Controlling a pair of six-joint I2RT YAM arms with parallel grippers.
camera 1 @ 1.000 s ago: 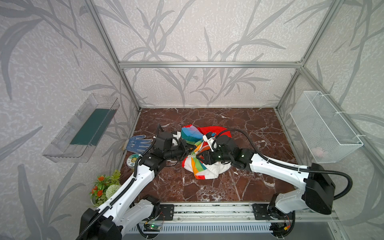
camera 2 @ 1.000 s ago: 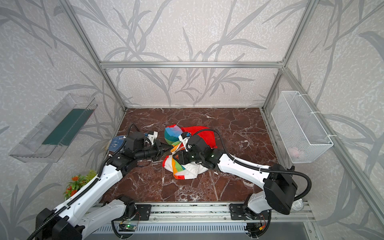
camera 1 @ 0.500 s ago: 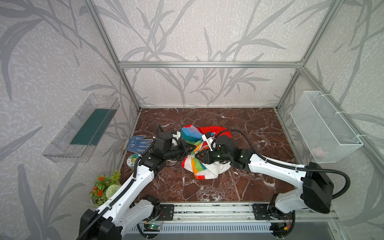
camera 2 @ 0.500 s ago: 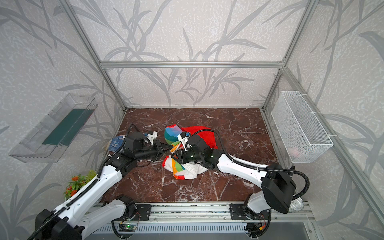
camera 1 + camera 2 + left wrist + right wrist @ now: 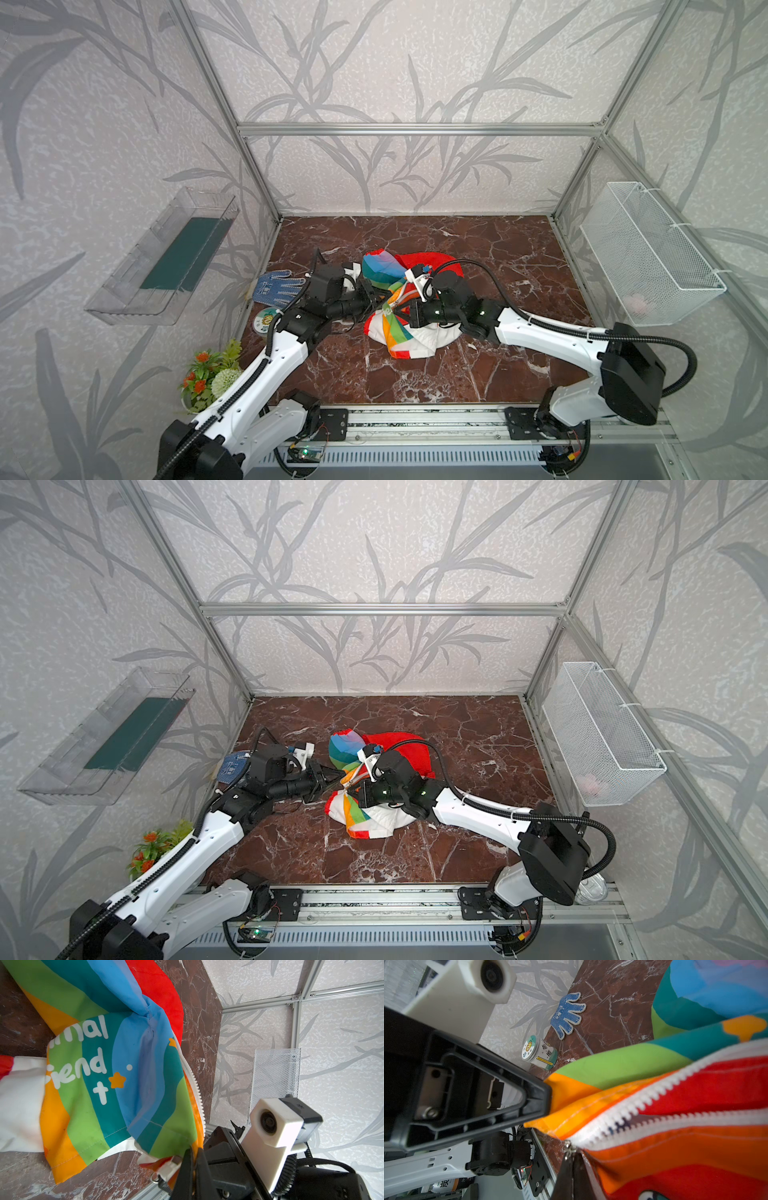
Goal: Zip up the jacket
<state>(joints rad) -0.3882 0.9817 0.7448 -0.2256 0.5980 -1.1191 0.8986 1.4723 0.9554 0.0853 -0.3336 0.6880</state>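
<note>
The jacket (image 5: pixel 399 337) (image 5: pixel 354 812) lies crumpled mid-table, rainbow-striped with a red hood and white lining. My left gripper (image 5: pixel 380 301) (image 5: pixel 338 777) reaches in from the left and is shut on the jacket's orange bottom hem beside the zipper; the left wrist view shows the cloth (image 5: pixel 104 1084) pinched between its jaws (image 5: pixel 194 1152). My right gripper (image 5: pixel 404 311) (image 5: pixel 354 789) faces it from the right. In the right wrist view it (image 5: pixel 572 1157) is shut on the small metal zipper pull (image 5: pixel 568 1149) at the bottom of the white zipper (image 5: pixel 654 1095), whose teeth stand apart above the slider.
A blue dotted glove (image 5: pixel 276 286) (image 5: pixel 568 1015) and a round tin (image 5: pixel 264 322) (image 5: pixel 538 1053) lie by the left wall. A flower pot (image 5: pixel 210 374) stands at the front left. A clear tray (image 5: pixel 166 262) hangs on the left wall, a wire basket (image 5: pixel 648 257) on the right.
My right gripper has closed, from part open to shut on the zipper pull. The left gripper has kept its hold; both arms have barely moved.
</note>
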